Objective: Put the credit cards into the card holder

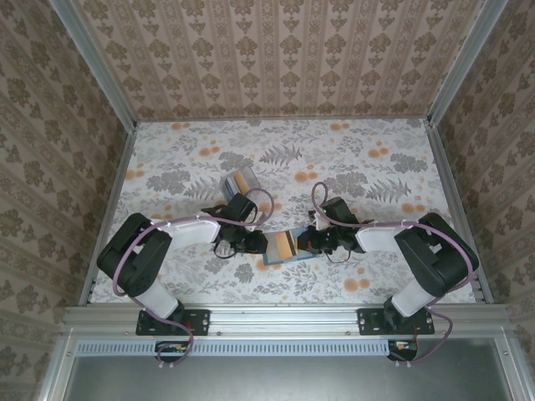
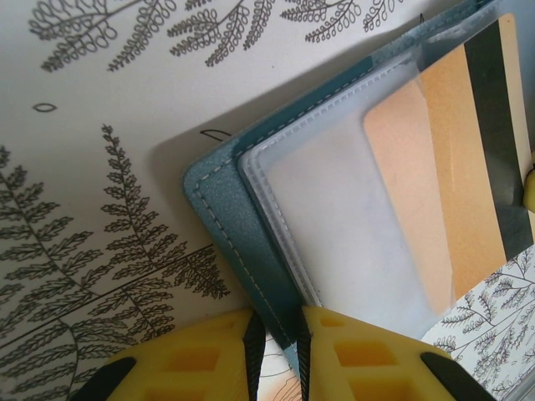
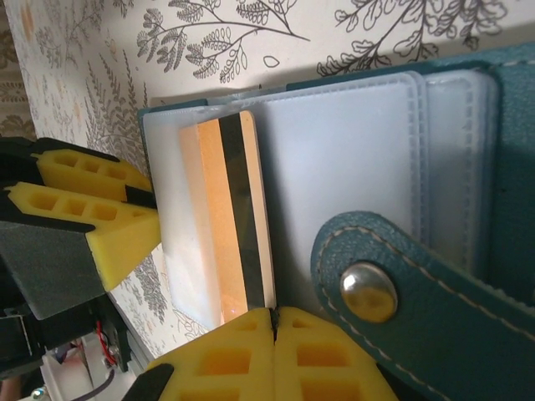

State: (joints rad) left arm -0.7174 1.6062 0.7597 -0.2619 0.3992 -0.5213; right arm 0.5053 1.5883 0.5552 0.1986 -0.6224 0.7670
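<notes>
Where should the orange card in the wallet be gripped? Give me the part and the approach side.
Pinch the orange card on its bare striped strip, outside the frosted sleeve, flat faces between the fingers. Come from the card's long striped edge, where the right gripper looks shut on it; the opposite side is taken, with the left gripper clamped on the wallet cover.

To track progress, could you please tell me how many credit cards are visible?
2: an orange card inside a clear sleeve of the teal wallet, and a yellowish card at the greyish stand farther back; others may be hidden.
</notes>
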